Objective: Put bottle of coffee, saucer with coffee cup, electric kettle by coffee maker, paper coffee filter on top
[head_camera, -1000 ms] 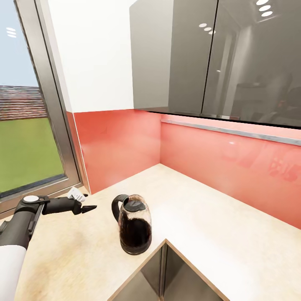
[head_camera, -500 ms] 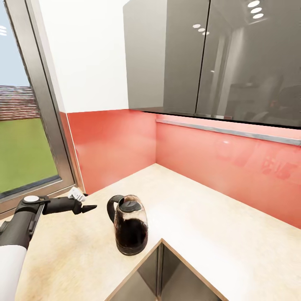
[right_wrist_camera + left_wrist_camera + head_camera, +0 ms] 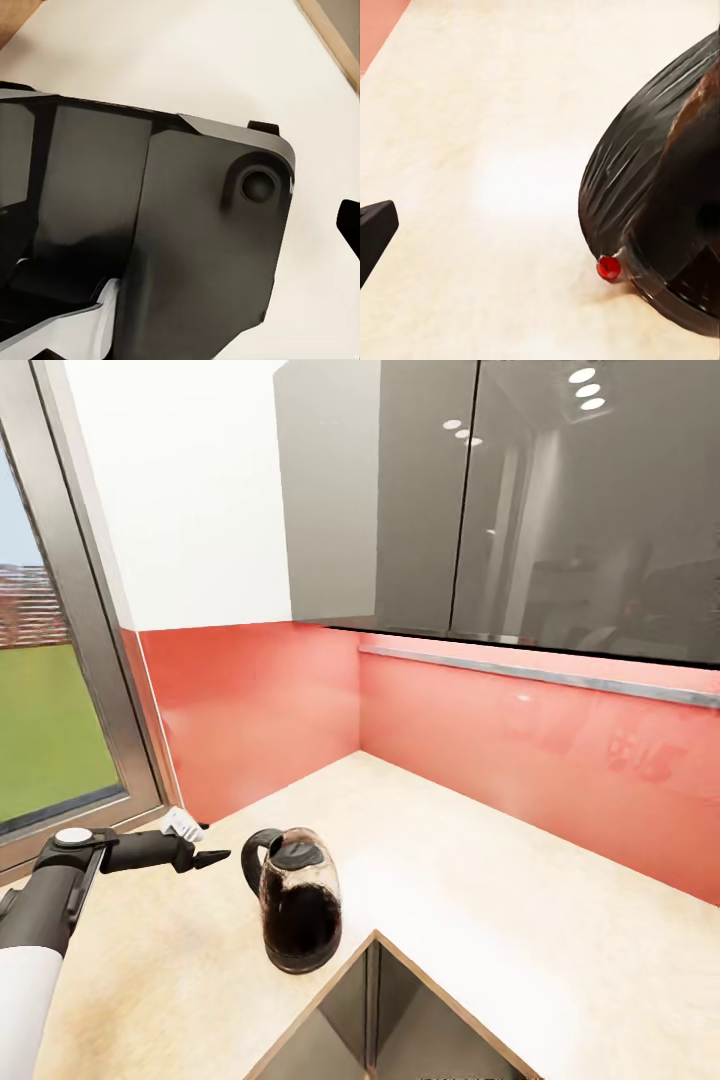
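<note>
Long light tan speckled kitchen countertop [image 3: 520, 920] wrapping an inner corner under a coral-red backsplash [image 3: 520, 760] and glossy grey wall cabinets [image 3: 480, 500], window [image 3: 50, 690] at the left. Clear glass electric kettle [image 3: 297, 905] with dark contents, black lid and loop handle upright near the worktop's front edge, just beside the dark left gripper [image 3: 215, 856]. Left fingers spread wide open; right claw's state impossible to tell.
</note>
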Controlling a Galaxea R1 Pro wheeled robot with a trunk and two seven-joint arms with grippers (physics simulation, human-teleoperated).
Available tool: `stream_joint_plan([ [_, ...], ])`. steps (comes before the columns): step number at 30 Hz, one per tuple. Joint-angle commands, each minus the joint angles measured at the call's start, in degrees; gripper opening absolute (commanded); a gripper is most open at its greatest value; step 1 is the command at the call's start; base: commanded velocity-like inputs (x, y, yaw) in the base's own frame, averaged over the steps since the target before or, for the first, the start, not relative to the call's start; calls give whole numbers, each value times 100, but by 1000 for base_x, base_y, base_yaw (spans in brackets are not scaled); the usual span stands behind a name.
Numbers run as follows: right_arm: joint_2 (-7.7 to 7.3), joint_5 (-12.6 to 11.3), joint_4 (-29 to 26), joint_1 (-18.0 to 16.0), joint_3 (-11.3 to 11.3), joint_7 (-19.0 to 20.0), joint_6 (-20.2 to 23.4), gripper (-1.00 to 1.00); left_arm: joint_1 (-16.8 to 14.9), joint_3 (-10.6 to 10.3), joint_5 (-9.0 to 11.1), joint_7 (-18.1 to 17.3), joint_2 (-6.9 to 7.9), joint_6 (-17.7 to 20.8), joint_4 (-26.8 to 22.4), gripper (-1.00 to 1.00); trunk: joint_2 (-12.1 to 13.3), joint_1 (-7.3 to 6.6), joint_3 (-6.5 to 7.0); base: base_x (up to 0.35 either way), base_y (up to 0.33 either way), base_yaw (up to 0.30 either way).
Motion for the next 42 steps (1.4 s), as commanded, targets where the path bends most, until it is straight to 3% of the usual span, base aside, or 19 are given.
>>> stream_joint_plan([
  [1, 1, -60, 15, -5, 43, 19, -23, 100, -1, 6, -24, -36, -4, 60, -7, 100, -4, 2, -2, 0, 0, -140],
  [18, -11, -60, 18, -5, 41, 19, -23, 100, 8, -6, -24, -36, -19, 69, 1, 100, -4, 2, -2, 0, 0, -22],
  [27, -17, -60, 18, -5, 41, 19, -23, 100, 217, -15, -44, -32, 17, 69, 1, 100, -4, 2, -2, 0, 0, -93],
  [35, -17, -60, 18, -5, 43, 19, -23, 100, 285, 47, -462, -35, 24, 48, 0, 100, -4, 2, -2, 0, 0, -2],
  [42, -17, -60, 18, -4, 43, 19, -23, 100, 286, 216, -523, -36, 33, 43, -87, 100, -4, 2, -2, 0, 0, 0],
])
